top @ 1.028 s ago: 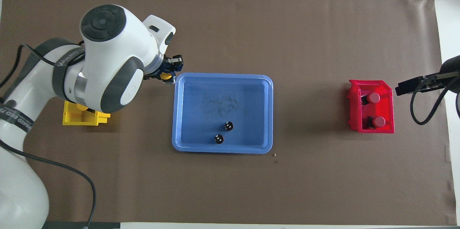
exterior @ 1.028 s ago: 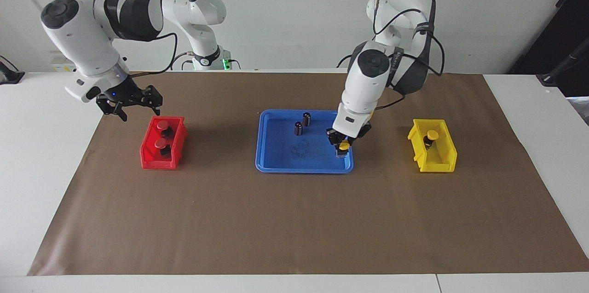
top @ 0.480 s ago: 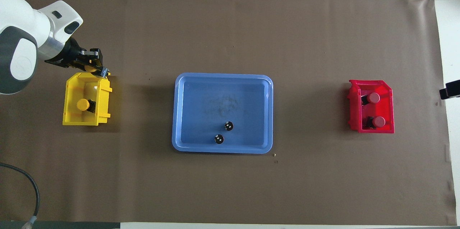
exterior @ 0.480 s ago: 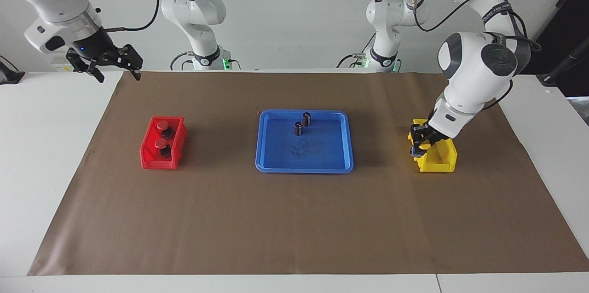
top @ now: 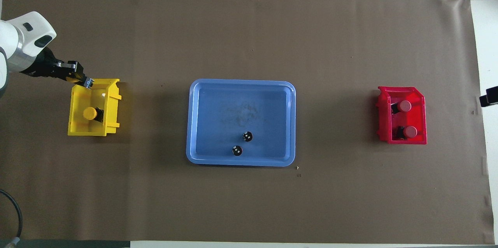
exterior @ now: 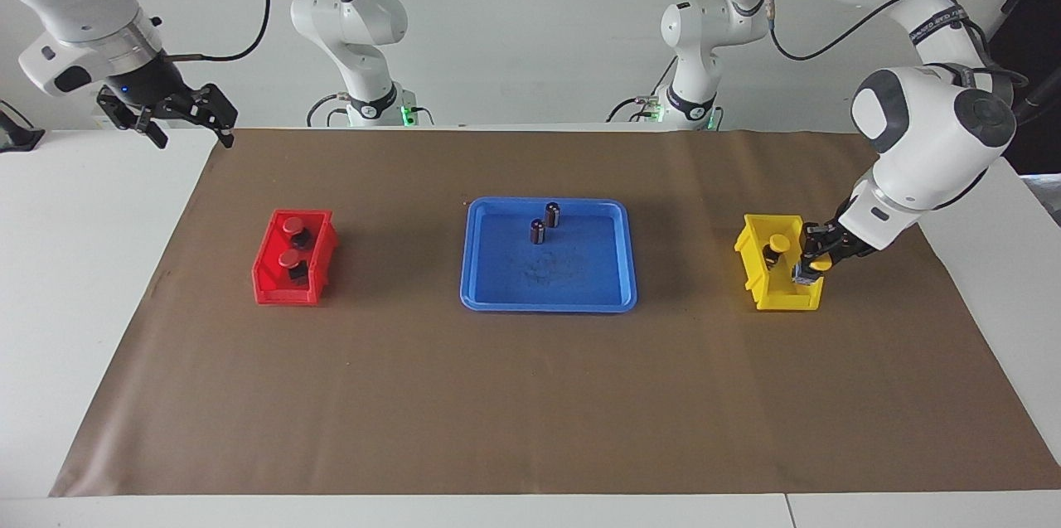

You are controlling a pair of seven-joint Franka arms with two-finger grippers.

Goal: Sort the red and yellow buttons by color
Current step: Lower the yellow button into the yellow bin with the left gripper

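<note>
Yellow button (exterior: 819,264) sits clamped in the left gripper's (exterior: 811,269) jaws, seemingly over the yellow bin's (exterior: 782,296) rim at four o'clock from the binned button (exterior: 777,244); right gripper (exterior: 170,116) waits, jaws wide.

One camera sits high across the worktop (exterior: 530,395), facing both robot bases and looking down at a slant, wide enough to take in the whole brown mat. The other hangs above the middle of the worktop, looking straight down. Both share the blue tray (exterior: 549,300) (top: 240,161) and the two bins, seen half a turn apart.
</note>
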